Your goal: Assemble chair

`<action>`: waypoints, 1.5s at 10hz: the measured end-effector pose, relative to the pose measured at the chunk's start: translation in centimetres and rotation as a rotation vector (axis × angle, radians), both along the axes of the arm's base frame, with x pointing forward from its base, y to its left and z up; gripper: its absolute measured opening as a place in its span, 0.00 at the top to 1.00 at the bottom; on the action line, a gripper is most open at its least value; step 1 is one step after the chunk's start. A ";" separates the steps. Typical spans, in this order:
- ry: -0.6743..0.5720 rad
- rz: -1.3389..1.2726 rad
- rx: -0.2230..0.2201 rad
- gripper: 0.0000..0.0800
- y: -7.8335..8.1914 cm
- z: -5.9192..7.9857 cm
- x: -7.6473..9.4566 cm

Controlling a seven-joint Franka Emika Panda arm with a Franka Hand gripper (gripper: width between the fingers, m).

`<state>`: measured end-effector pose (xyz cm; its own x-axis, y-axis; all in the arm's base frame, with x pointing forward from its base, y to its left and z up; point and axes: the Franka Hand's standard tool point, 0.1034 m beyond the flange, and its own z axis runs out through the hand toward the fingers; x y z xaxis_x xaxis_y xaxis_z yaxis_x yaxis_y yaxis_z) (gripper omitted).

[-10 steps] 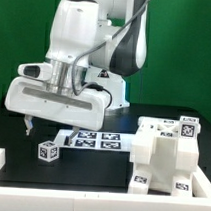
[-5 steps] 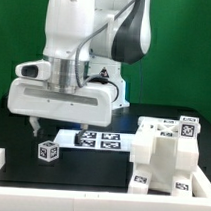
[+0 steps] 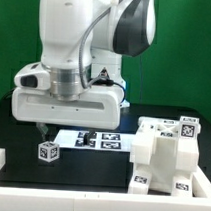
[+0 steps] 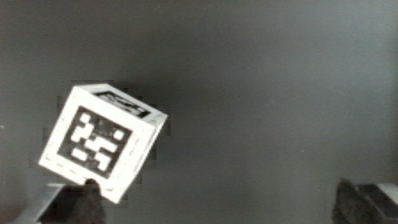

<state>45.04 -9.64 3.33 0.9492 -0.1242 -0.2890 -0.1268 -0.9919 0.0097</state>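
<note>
Hand (image 4: 217, 205) tips cropped, prob open

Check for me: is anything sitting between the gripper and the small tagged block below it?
Nothing visible is. In the wrist view the small block lies alone on the dark table, fingers open to either side. In the exterior view the gripper hangs just above the block, the marker board and the assembled chair body off to the exterior view's right.

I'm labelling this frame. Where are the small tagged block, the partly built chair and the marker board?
Small block (image 3: 45, 150), exterior view, on its tagged front face.
Chair (image 3: 163, 152), exterior view, on its white side.
Marker board (image 3: 100, 140), exterior view, on its row of tags.
</note>
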 end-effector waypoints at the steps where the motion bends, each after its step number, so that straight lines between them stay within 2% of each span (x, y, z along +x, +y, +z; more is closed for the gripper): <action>1: 0.089 -0.023 0.025 0.19 -0.2 -0.3 -0.3; 5: 0.326 -0.013 0.059 0.19 -0.8 -0.8 0.3; 7: 0.428 -0.031 0.072 0.19 -1.6 -1.9 -0.7; 10: 0.447 -0.052 0.077 0.19 -2.5 -2.7 -2.2; 12: 0.474 -0.077 0.073 0.19 -2.4 -2.7 -3.0; 13: 0.477 -0.077 0.075 0.19 -2.4 -2.6 -3.0; 15: 0.475 -0.093 0.083 0.19 -3.7 -2.3 -2.9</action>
<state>42.15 -13.36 0.98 0.6961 -0.1605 -0.6998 -0.2162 -0.9763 0.0089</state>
